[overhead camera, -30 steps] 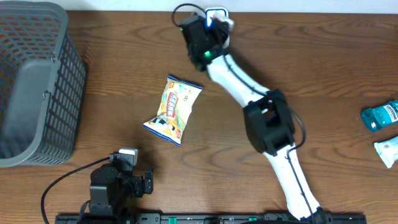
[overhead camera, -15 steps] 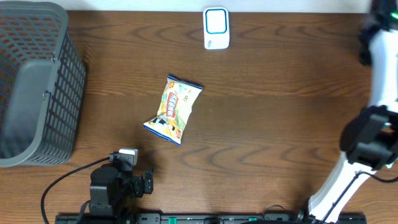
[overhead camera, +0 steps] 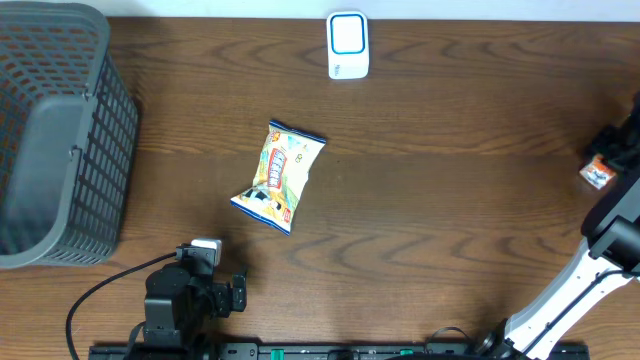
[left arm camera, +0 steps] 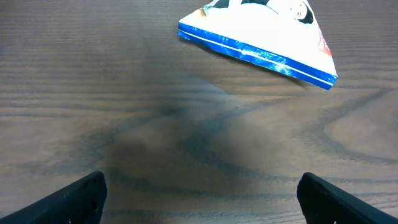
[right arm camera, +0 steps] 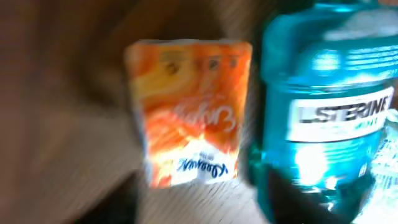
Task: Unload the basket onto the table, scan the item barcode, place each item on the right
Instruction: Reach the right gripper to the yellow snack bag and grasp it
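A yellow snack bag lies flat mid-table, its blue sealed edge showing in the left wrist view. The white scanner with a blue square sits at the back edge. My left gripper rests low near the front edge, open and empty, short of the bag. My right gripper is at the far right edge, open, its blurred dark fingers apart over bare wood. Just beyond them lies an orange packet, beside a blue mouthwash bottle.
A grey mesh basket fills the left end of the table. The right arm runs up the right edge. Brown wood table lies between the bag and the right-hand items.
The right arm has swung from the scanner at the back to the far right edge. Its gripper has gone from shut to open. The left arm has not moved.
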